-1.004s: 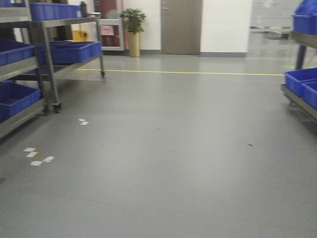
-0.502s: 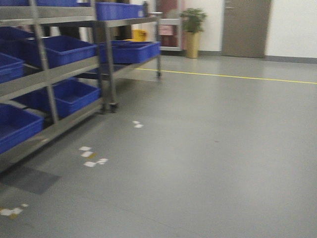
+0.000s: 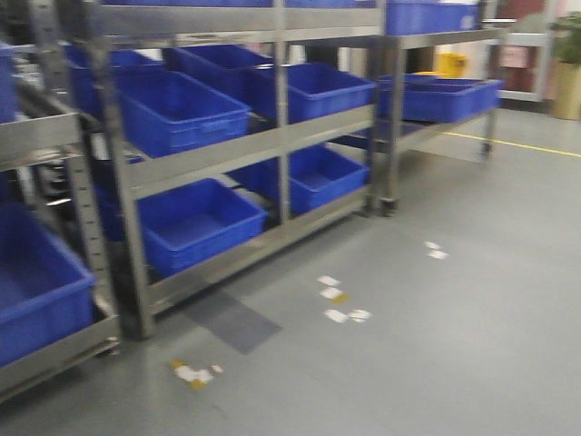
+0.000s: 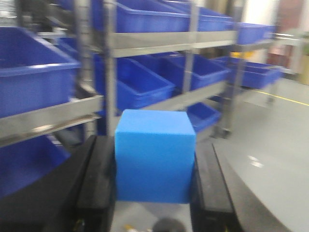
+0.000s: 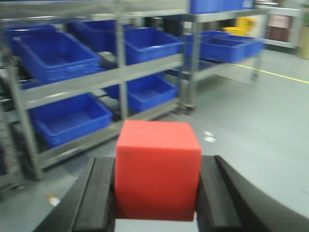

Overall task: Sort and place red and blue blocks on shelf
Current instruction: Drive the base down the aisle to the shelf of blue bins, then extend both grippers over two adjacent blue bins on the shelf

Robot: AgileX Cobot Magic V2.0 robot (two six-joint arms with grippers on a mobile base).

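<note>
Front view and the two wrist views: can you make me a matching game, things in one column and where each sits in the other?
Things
1. blue block
2. red block
3. blue bins
4. white scraps

Places
A. on the floor in front of the shelf
B. held in the right claw
C. on the levels of the shelf
D. held in the left claw

Pairs: 1-D, 2-B, 3-C, 4-A

I am in a storeroom: steel racks point(image 3: 281, 136) hold blue bins point(image 3: 182, 113), and the grey floor point(image 3: 472, 345) has a yellow line point(image 3: 517, 145).
</note>
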